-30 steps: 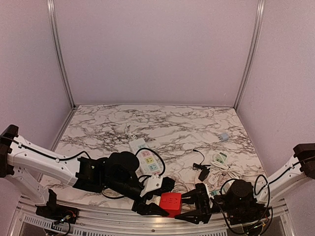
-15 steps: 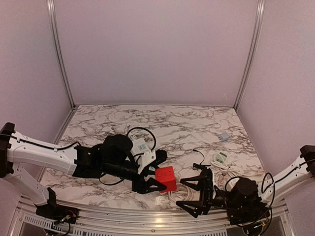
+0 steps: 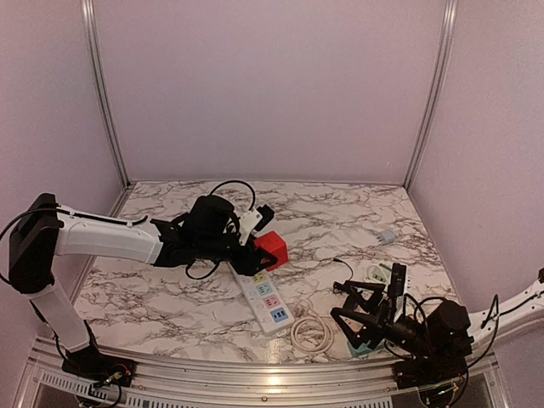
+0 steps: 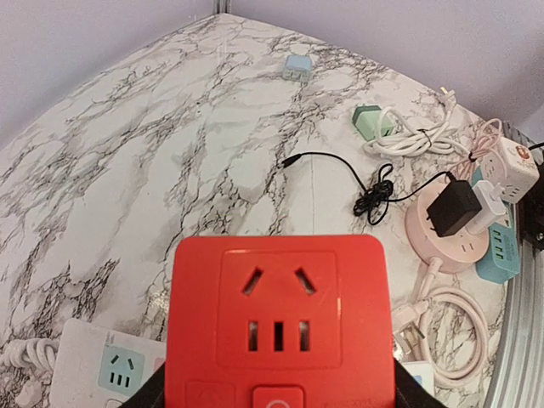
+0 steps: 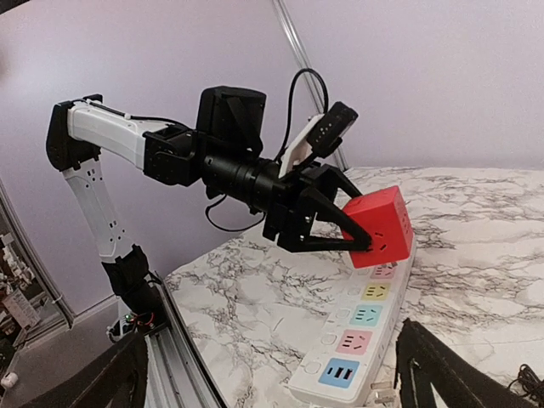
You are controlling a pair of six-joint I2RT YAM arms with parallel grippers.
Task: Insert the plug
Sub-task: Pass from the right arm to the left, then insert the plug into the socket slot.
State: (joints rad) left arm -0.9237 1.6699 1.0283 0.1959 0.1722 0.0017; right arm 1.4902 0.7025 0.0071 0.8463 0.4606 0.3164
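Holding the red socket cube [image 3: 274, 248] pinched in the left gripper [image 3: 260, 252] over the 11 o'clock end of the white power strip [image 3: 266, 297], right gripper [image 3: 337, 302] spread empty at 5 o'clock, possibly letting the tilted cube twist loose from a shallow pinch.

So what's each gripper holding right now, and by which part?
Left gripper clamps the red socket cube by two opposite side faces. Right gripper is open and holds nothing.
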